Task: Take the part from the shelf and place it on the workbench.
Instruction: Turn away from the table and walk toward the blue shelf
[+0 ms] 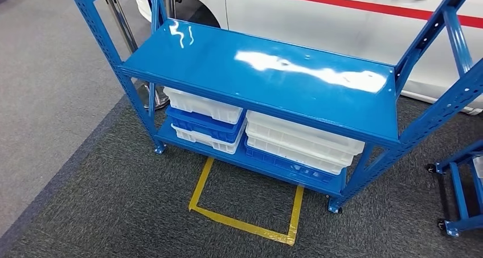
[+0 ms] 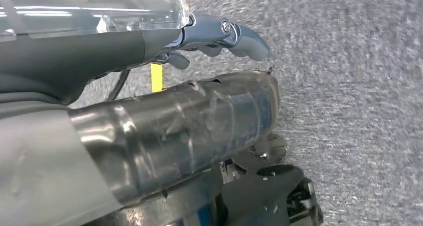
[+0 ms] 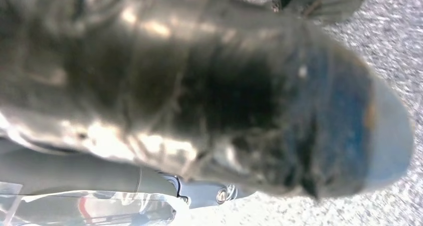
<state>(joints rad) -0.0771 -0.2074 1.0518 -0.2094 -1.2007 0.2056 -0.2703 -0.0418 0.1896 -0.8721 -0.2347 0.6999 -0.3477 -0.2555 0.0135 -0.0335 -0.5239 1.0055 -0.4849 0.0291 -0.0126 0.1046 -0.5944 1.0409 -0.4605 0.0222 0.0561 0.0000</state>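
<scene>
Grey carpet before blue shelf

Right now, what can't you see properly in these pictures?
- Inside the white bins: head view, hidden by the blue shelf top.
- Right hand: right wrist view, a blurred dark cylinder hides its fingers.
- White car: head view, cut off by the edge.
- Left hand: left wrist view, fingers partly hidden.

One blue shelf stood there, with part of a second rack alongside. Below sat perhaps six bins: four white bins and two blue bins. One white car.
</scene>
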